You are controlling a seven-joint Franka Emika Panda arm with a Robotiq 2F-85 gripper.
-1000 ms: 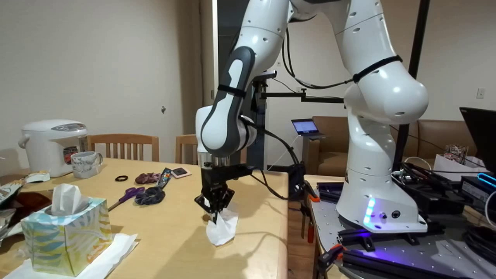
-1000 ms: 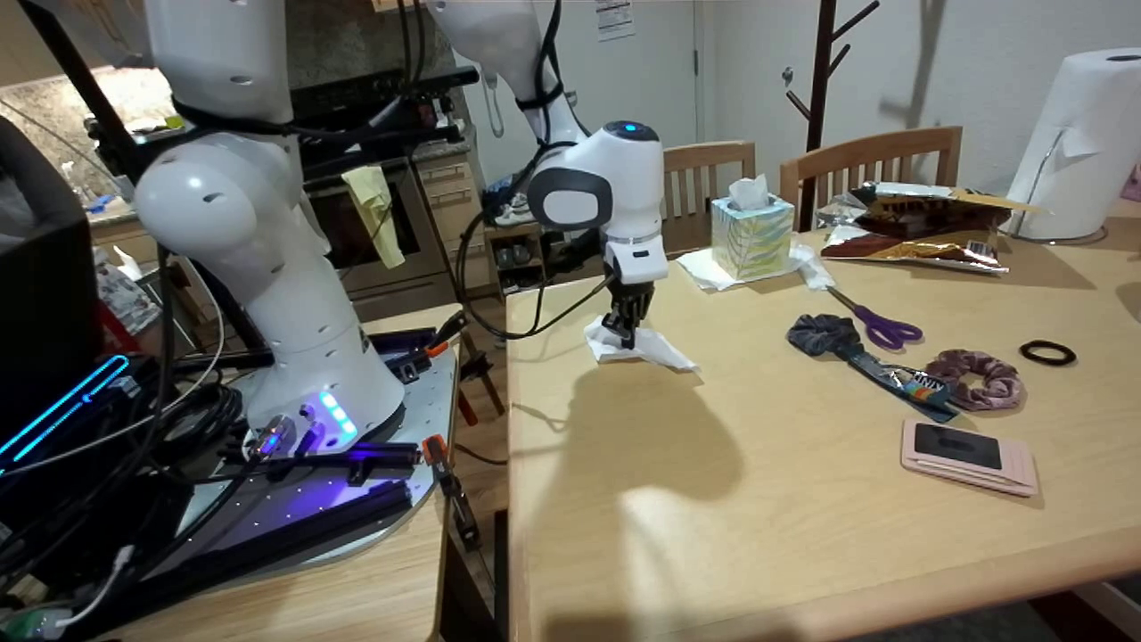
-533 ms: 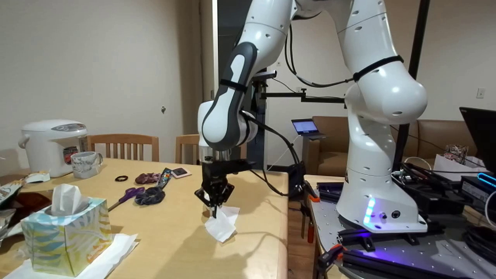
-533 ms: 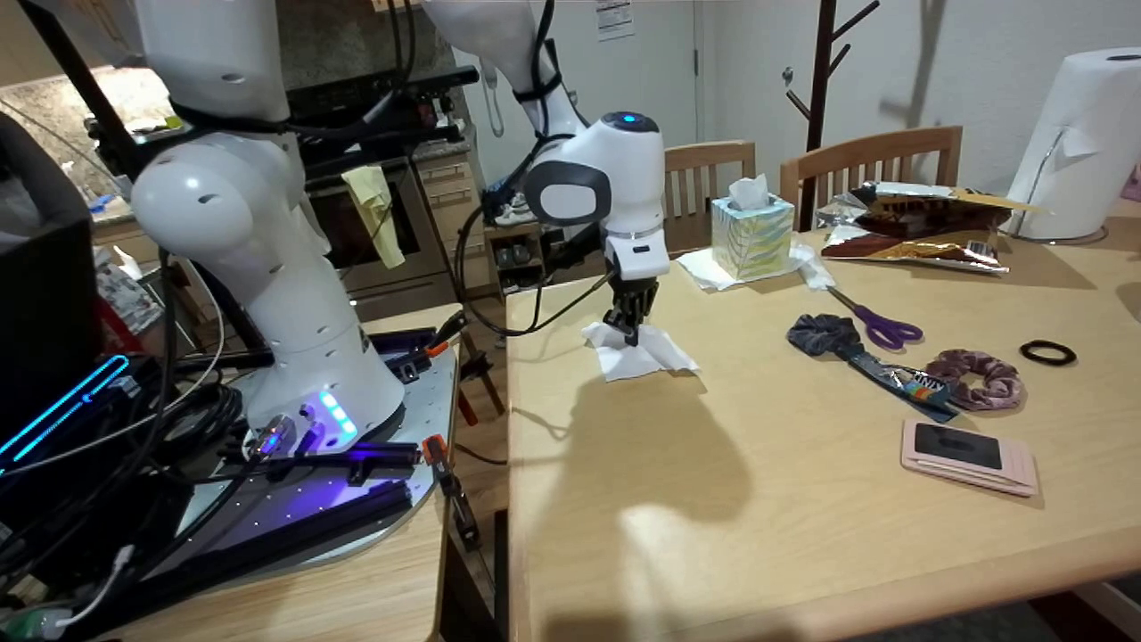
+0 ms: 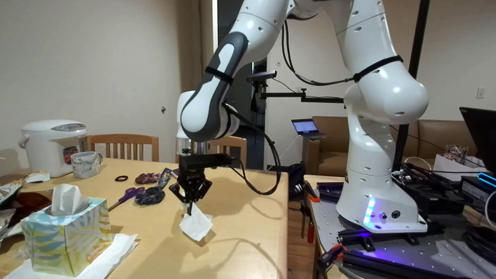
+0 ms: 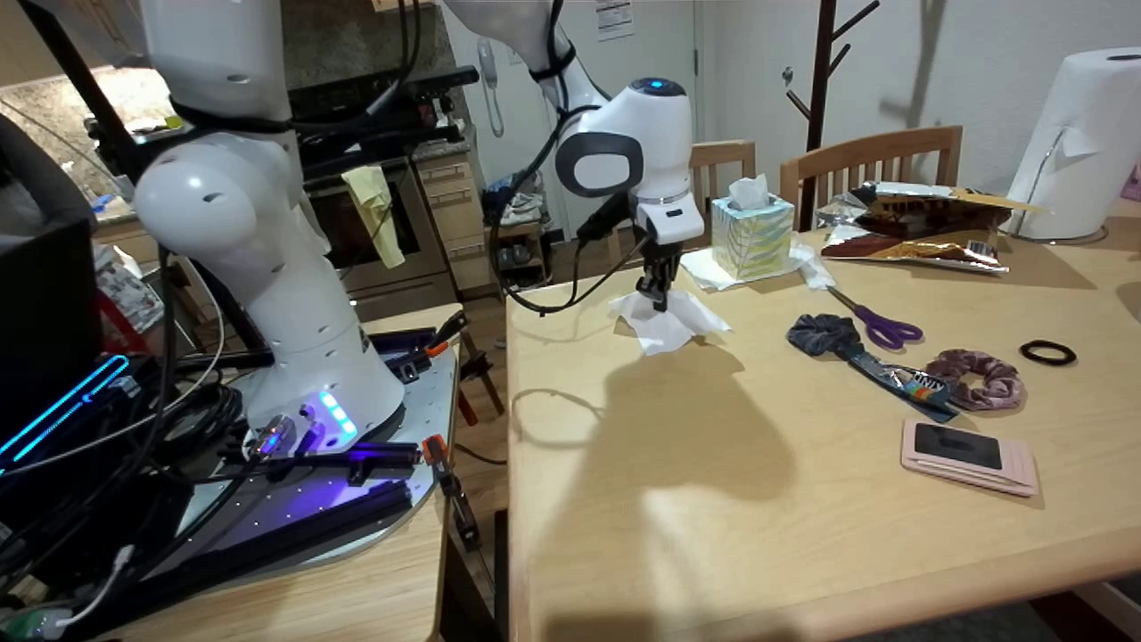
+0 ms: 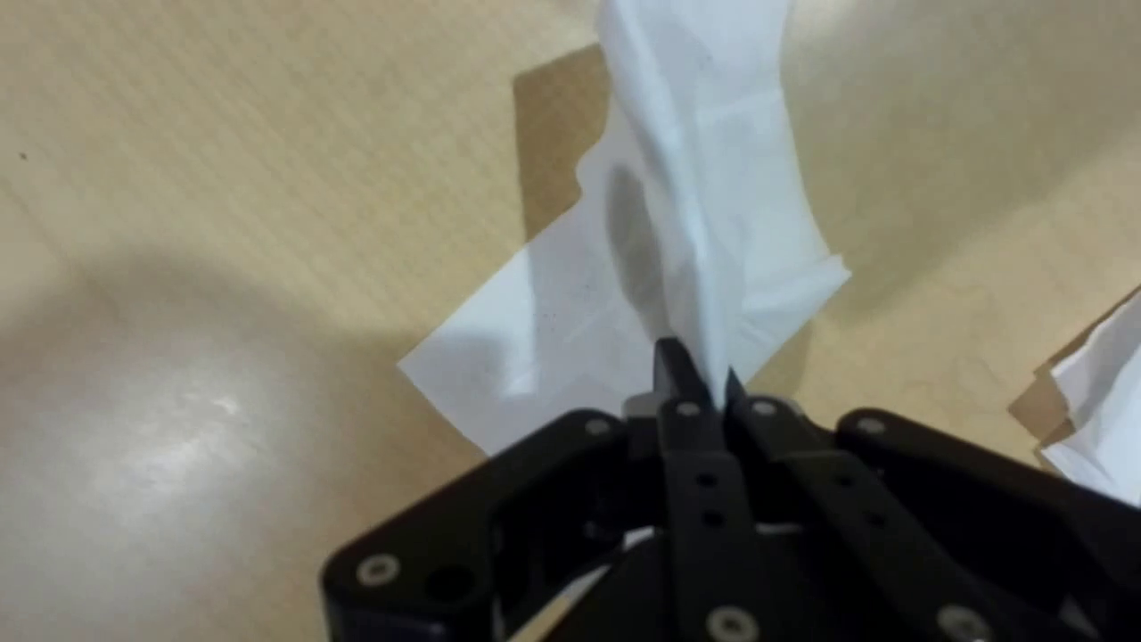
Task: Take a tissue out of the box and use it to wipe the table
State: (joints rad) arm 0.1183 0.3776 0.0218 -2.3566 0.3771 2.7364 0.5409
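Observation:
My gripper (image 5: pixel 189 211) is shut on the tissue (image 5: pixel 197 225), which fans out below the fingertips just over the table (image 5: pixel 248 240). In the wrist view a white fold of the tissue (image 7: pixel 767 187) runs up from between the black fingers (image 7: pixel 679 367), and a wider flap spreads beneath. Dark shadow shows beside the paper; whether its lower edge touches the wood I cannot tell. The teal-patterned box (image 6: pixel 753 239), a white tuft on top, stands beyond the gripper (image 6: pixel 660 306) in an exterior view.
Flat white paper (image 5: pixel 121 248) lies under the box. Purple scissors (image 6: pixel 863 314), a grey scrunchie (image 6: pixel 824 337), a pink wallet (image 6: pixel 969 453) and snack bags (image 6: pixel 927 234) are spread over the table. A mug (image 5: pixel 84 164) stands by a white appliance (image 5: pixel 50 147).
The gripper has shifted toward the box and risen slightly, dragging the tissue along with it. The tissue now hangs more spread below the fingers. The box and other items stayed put.

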